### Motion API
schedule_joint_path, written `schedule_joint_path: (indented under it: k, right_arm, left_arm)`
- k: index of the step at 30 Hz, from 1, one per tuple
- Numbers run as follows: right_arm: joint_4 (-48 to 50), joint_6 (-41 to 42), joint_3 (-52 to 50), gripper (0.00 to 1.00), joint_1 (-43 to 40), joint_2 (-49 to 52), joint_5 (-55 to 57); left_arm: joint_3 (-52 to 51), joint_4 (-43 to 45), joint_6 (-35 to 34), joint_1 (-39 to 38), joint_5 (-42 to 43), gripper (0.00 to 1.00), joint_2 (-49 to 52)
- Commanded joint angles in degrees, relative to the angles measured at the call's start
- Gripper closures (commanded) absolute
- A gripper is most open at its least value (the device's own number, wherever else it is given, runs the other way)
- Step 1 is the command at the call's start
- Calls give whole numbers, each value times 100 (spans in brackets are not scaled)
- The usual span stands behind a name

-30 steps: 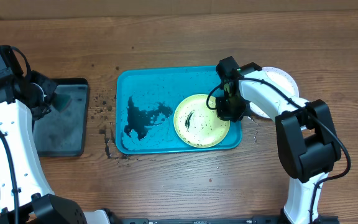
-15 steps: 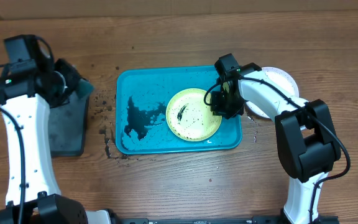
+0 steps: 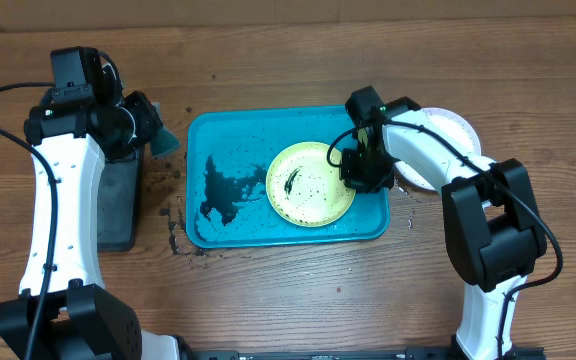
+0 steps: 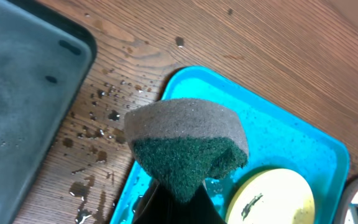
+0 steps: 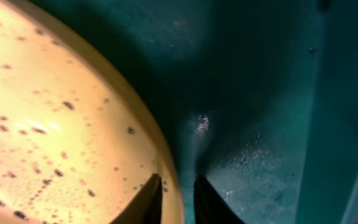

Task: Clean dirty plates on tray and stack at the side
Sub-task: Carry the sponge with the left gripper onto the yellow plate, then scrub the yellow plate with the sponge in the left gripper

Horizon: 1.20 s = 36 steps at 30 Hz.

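**A:** Right gripper [image 3: 359,174], what does it have?

**B:** Its fingertips are open around the right rim of the plate [image 3: 310,183]. The wrist view shows one tip inside the rim and one outside.

**A:** And the left gripper [image 3: 154,134]?

**B:** It is clamped on a sponge [image 3: 165,141] with a grey layer and a green scrub layer. It holds the sponge over the table [image 3: 268,300], between the two trays.

**A:** Take me through the rest, big things first.

**B:** The tray [image 3: 268,125] sits mid-table, long side running left to right. A dark wet smear [image 3: 226,188] spreads over its left half. The plate is in the right half. It is yellow-green at the rim and paler in the centre, flecked with black specks and one longer streak.

**A:** The black tray [image 3: 118,215]?

**B:** It is left of the tray, partly under the left arm.

**A:** Any other plates?

**B:** A white plate [image 3: 455,127] sits on the table just right of the tray's far right corner, partly hidden by the right arm. I can't tell whether anything lies beneath it.

**A:** And the smallest things?

**B:** Droplets [image 3: 168,175] and dark specks lie on the wood between the trays.
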Motion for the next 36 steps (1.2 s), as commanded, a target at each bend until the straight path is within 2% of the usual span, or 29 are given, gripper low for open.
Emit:
schedule_joint_path:
  k: [1, 5, 7, 14, 21, 26, 29, 33, 36]
  right_arm:
    - [83, 162, -81, 87, 0, 11, -7]
    - [136, 160, -81, 88, 7, 11, -7]
    - [321, 160, -81, 96, 15, 11, -9]
    - [984, 164, -81, 96, 254, 11, -90]
    - [1711, 162, -81, 96, 525, 15, -92]
    - [1878, 162, -81, 96, 535, 15, -94]
    - [1838, 160, -81, 85, 535, 15, -92]
    - [1773, 7, -81, 96, 535, 15, -94]
    - [1722, -210, -85, 96, 535, 15, -90]
  left_arm:
    - [37, 28, 219, -33, 275, 96, 15]
    - [37, 26, 297, -61, 431, 96, 17]
    - [37, 44, 577, -138, 737, 96, 17]
    - [37, 0, 968, -636, 1095, 96, 131]
    - [37, -208, 1095, -1626, 1097, 96, 723]
    - [37, 111, 1062, -2245, 1069, 96, 1429]
    - [37, 319, 767, -2391, 1014, 96, 1823]
    - [37, 509, 518, -2406, 1021, 96, 2122]
    - [37, 612, 483, -2428, 1141, 96, 2297]
